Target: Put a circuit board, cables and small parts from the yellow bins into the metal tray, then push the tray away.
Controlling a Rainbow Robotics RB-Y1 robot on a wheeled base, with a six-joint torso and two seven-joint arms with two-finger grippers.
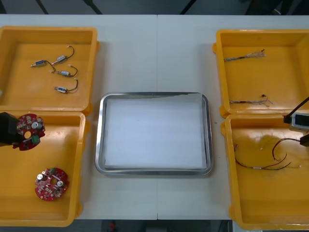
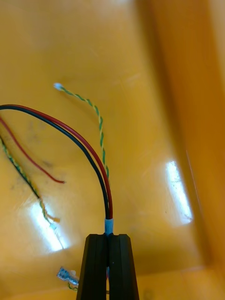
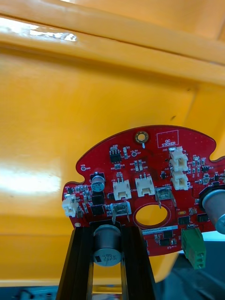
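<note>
A: The left gripper (image 3: pixel 108 230) has a round red circuit board (image 3: pixel 140 154) clamped between its black fingers. It is pinched at the board's edge, with a silver capacitor sitting right between them.
B: And where is that? At the far corner of the near left yellow bin (image 1: pixel 14 193), out by the table's left side, with the bin's wall just behind the board.
A: A second circuit board (image 1: pixel 50 183) lies flat on that same bin's floor, nearer the robot and well apart from the held one.
B: Over to the right gripper (image 2: pixel 108 236): its fingers are pressed together on a red and black cable (image 2: pixel 96 159), gripping it right at its pale blue sleeve.
A: That gripper hangs over the near right yellow bin (image 1: pixel 270 203). The cable arcs away from the fingers above the bin floor, beside a twisted green and yellow cable (image 2: pixel 96 110).
B: Between the bins the metal tray (image 1: pixel 100 140) sits white inside and shiny at the rim, apart from both grippers.
A: Small metal parts (image 1: pixel 63 72) lie in the far left bin (image 1: pixel 19 92).
</note>
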